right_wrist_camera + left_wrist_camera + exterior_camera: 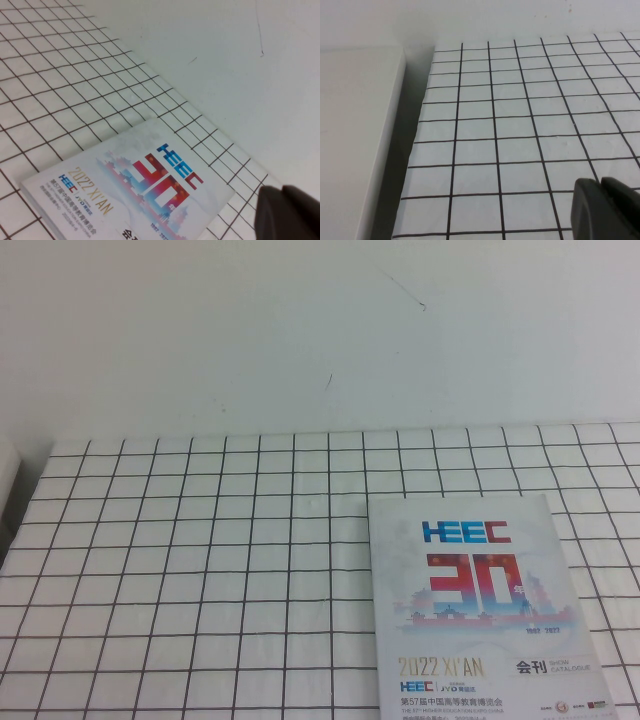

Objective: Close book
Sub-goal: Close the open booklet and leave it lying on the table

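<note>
High view: the HEEC show catalogue (475,610) is lying flat on the checked tablecloth (200,570) with its front cover up, already closed. Neither gripper is showing here.

Left wrist view: the left gripper (603,200) is hovering over bare cloth, with no catalogue ahead of it. Whether it is wide or narrow cannot be told.

Right wrist view: the right gripper (287,212) is hanging near the catalogue's corner, the cover lying just ahead of it. Its opening likewise cannot be told.

Judgement: the closing is looking complete, and nothing is appearing left beyond parking the arms.
</note>
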Controlling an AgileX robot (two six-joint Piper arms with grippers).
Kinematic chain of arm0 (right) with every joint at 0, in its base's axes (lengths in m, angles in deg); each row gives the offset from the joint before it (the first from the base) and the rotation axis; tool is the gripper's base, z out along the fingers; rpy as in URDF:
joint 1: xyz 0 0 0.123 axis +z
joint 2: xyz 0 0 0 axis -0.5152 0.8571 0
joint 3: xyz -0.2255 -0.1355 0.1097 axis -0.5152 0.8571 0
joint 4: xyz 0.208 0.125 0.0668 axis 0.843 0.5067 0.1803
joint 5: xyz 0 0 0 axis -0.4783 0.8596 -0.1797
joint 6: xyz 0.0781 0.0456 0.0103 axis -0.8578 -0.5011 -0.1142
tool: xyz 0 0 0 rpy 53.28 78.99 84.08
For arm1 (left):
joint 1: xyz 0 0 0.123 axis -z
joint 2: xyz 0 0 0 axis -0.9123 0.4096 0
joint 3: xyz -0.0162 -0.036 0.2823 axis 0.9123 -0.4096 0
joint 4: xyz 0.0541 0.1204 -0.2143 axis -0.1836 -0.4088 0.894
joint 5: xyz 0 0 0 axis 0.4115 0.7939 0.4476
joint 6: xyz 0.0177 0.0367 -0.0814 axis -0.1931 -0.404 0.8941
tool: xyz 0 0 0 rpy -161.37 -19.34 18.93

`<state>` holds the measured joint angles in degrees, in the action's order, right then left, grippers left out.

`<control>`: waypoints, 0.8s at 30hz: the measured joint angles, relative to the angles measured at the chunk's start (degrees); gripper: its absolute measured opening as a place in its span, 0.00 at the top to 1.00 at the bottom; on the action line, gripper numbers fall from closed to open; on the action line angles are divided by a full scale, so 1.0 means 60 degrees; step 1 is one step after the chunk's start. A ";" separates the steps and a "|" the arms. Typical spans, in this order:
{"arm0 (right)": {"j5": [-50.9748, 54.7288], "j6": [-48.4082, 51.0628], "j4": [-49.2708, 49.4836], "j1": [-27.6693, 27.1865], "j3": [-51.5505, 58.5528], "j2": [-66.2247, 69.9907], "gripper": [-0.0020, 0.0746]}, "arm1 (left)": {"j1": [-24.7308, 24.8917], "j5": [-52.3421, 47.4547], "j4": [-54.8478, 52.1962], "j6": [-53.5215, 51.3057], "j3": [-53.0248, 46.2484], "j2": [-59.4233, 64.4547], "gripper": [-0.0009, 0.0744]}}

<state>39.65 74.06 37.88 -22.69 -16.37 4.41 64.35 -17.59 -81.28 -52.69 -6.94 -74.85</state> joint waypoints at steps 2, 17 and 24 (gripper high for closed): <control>0.0000 0.0000 0.0000 0.0000 0.0000 0.0000 0.98 | 0.0000 0.0000 0.0000 0.0000 0.0000 0.0000 0.99; -0.2576 -0.2892 -0.1543 0.0000 0.2217 -0.0873 0.98 | 0.0000 0.0000 0.0000 0.0000 0.0000 0.0000 0.99; -0.3074 -0.8361 -0.5622 0.0000 0.4431 -0.2270 0.98 | 0.0000 0.0000 0.0000 0.0000 0.0000 0.0000 0.99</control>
<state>21.21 23.89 4.15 -22.69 10.22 -9.21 64.35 -17.59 -81.28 -52.69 -6.94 -74.85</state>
